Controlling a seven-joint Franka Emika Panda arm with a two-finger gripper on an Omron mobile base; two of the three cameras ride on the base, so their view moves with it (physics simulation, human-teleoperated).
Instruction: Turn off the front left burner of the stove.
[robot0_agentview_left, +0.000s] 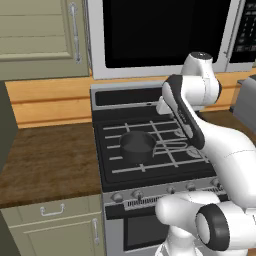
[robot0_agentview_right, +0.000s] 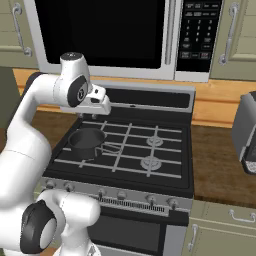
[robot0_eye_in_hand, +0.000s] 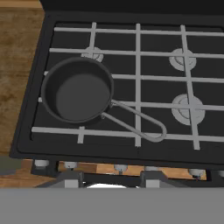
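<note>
Below my gripper (robot0_eye_in_hand: 109, 177), its spread unclear, lies the black gas stove (robot0_eye_in_hand: 131, 151); I risk turning the wrong small silver knob (robot0_eye_in_hand: 41, 164), or nudging the dark saucepan (robot0_eye_in_hand: 76, 89).

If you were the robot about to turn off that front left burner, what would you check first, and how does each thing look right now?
1. Stove in front of the arm: ok.
2. Front left burner found: ok, a dark saucepan sits on it.
3. Row of knobs along the stove front clear of clutter: ok.
4. Which knob runs that burner: cannot tell, no markings are readable.
5. Gripper near a knob: not ok, it hangs high above the cooktop.
6. Flame still burning: cannot tell, none is visible around the saucepan.
</note>
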